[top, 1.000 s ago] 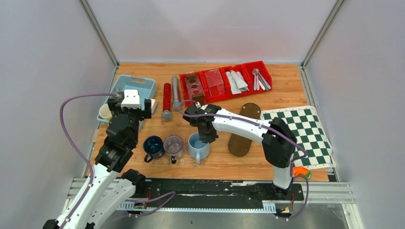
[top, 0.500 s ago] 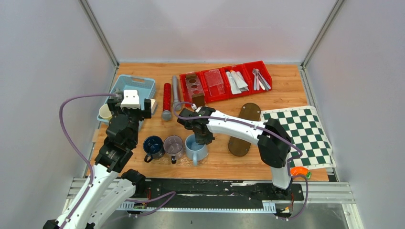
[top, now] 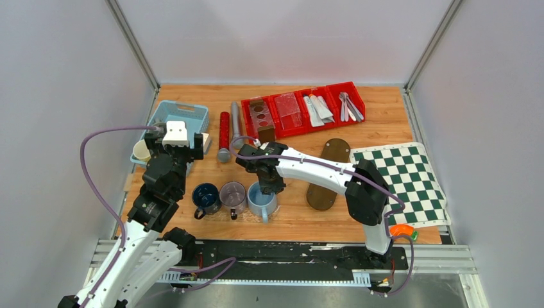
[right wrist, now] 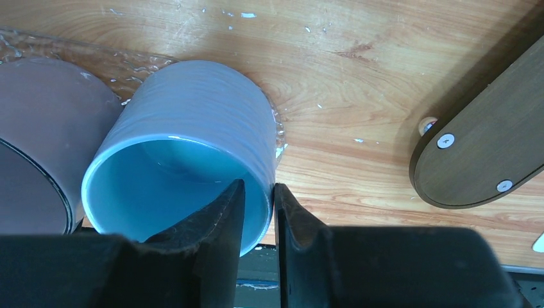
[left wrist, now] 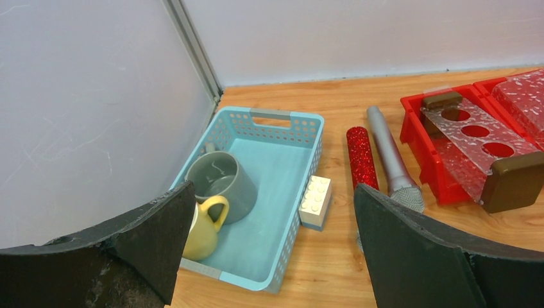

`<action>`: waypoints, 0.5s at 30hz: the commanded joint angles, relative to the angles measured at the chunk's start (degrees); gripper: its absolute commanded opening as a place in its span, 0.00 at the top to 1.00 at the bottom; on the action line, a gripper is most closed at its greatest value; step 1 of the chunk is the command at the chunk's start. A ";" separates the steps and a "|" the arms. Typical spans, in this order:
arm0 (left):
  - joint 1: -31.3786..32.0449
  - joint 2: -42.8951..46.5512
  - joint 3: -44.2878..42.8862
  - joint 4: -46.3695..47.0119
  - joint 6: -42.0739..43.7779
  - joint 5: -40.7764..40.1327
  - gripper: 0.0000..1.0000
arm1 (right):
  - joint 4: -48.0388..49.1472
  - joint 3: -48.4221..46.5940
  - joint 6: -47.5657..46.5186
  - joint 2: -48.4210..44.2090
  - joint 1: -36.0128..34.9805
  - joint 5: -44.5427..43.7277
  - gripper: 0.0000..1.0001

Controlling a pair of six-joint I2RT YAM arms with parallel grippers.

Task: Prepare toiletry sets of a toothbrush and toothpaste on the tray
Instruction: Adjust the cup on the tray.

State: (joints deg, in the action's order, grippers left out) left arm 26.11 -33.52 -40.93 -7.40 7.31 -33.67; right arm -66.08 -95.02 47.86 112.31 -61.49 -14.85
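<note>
Several white toothpaste tubes (top: 318,109) and metal spoons (top: 349,106) lie in the right compartments of the red bin (top: 301,109) at the back. The brown oval tray (top: 327,174) lies bare right of centre, and its edge shows in the right wrist view (right wrist: 487,147). My right gripper (top: 269,186) (right wrist: 258,186) reaches into a light blue mug (top: 260,200) (right wrist: 179,128). One finger is inside the rim and one outside, slightly parted around the wall. My left gripper (top: 178,151) (left wrist: 274,188) hangs wide open and empty over the blue basket (left wrist: 282,119).
A dark blue mug (top: 206,196) and a mauve mug (top: 233,194) stand left of the light blue one. The basket holds a grey mug (left wrist: 221,183) and a yellow mug (left wrist: 205,224). A white brick (left wrist: 315,201), red cylinder (top: 224,128), grey cylinder (top: 236,125) and checkered mat (top: 410,183) lie around.
My right gripper has dragged the light blue mug left, up against the mauve mug, and its jaws have eased apart on the rim. The left arm has not moved.
</note>
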 commanded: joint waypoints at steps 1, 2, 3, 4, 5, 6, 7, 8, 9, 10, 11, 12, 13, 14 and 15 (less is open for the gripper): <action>-0.18 0.48 0.40 2.87 -1.17 -0.13 0.01 | 0.69 -2.45 -0.71 -0.25 -0.38 0.66 0.75; -0.18 0.41 0.40 2.88 -1.16 -0.11 0.01 | 0.69 -2.45 -0.82 -0.22 -0.36 0.70 0.75; -0.18 0.40 0.41 2.93 -1.20 -0.10 0.01 | 0.69 -2.47 -0.79 -0.16 -0.31 0.72 0.75; -0.18 0.34 0.41 2.97 -1.19 -0.02 0.01 | 0.72 -2.57 -0.80 -0.21 -0.30 0.70 0.76; -0.22 0.27 0.41 2.95 -1.18 0.00 0.01 | 0.70 -2.54 -0.78 -0.17 -0.29 0.78 0.78; -0.20 0.18 0.41 2.98 -1.16 0.05 0.01 | 0.69 -2.54 -0.82 -0.11 -0.29 0.85 0.80; -0.19 0.15 0.45 2.98 -1.20 0.03 0.01 | 0.69 -2.60 -0.83 -0.16 -0.29 0.95 0.82; -0.18 0.06 0.48 2.99 -1.24 0.15 0.01 | 0.69 -2.66 -0.77 -0.12 -0.29 1.11 0.85; -0.18 0.00 0.49 3.00 -1.24 0.12 0.01 | 0.69 -2.72 -0.69 -0.08 -0.29 1.21 0.89; -0.18 -0.09 0.49 3.00 -1.29 0.21 0.01 | 0.57 -2.79 -0.64 -0.01 -0.29 1.30 0.92; -0.18 -0.12 0.50 3.05 -1.27 0.20 0.01 | 0.34 -2.86 -0.46 -0.06 -0.29 1.44 0.95; -0.16 -0.20 0.50 3.07 -1.25 0.19 0.01 | 0.20 -2.96 -0.38 -0.03 -0.34 1.69 0.96; -0.17 -0.33 0.50 3.06 -1.34 0.23 0.01 | 0.05 -3.05 -0.28 0.00 -0.30 1.89 0.96; -0.18 -0.37 0.50 3.08 -1.38 0.33 0.01 | -0.07 -3.06 -0.22 -0.01 -0.29 2.11 0.96; -0.18 -0.46 0.45 3.02 -1.40 0.34 0.01 | -0.28 -3.06 -0.15 0.02 -0.29 2.25 0.95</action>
State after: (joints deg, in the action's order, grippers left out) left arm 26.11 -33.65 -40.88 -7.35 7.31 -33.45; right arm -66.83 -95.48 46.87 112.31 -61.45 -14.41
